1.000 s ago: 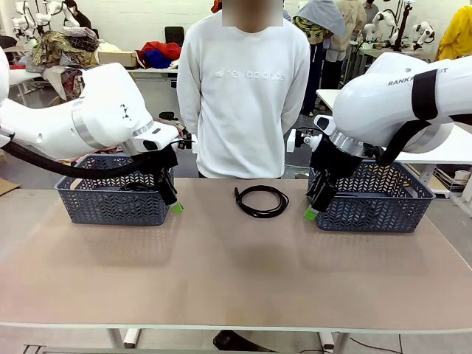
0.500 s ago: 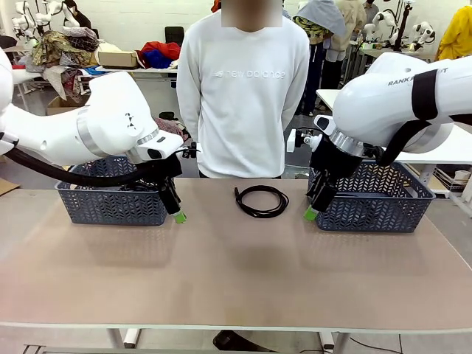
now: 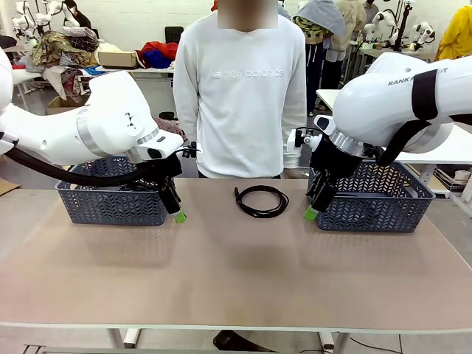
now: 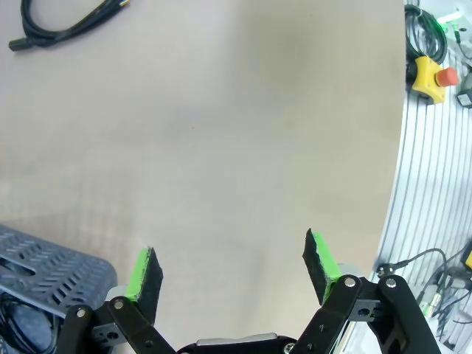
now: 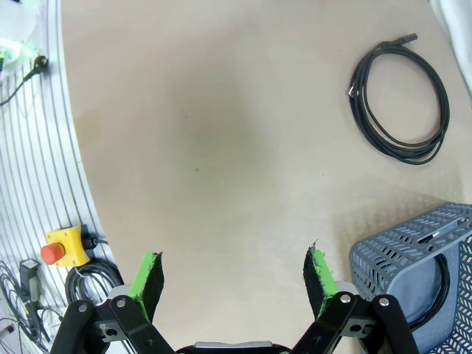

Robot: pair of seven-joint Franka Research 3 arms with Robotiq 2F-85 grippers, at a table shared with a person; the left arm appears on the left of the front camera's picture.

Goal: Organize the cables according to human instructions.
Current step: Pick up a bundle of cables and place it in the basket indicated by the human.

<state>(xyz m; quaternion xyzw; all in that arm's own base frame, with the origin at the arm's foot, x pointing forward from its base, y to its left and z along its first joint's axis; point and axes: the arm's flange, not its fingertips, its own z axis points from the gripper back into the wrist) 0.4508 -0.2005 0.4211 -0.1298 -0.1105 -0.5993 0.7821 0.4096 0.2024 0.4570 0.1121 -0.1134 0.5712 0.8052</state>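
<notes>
One black cable lies coiled flat on the table near its far edge, in front of the person. It also shows at the top left of the left wrist view, cable, and at the upper right of the right wrist view, cable. My left gripper hangs open by the right end of the left basket, with nothing between its fingers. My right gripper is open too, by the left end of the right basket. Dark cable loops lie inside both baskets.
A person in a white sweatshirt stands at the far side, hands off the table. A yellow emergency-stop box and loose wires sit on the ribbed metal strip along my side of the table. Bare tabletop spreads in front of the baskets.
My left arm has swung a little to the right and its gripper has dropped slightly along the basket's end. The right arm and the cable have stayed put.
</notes>
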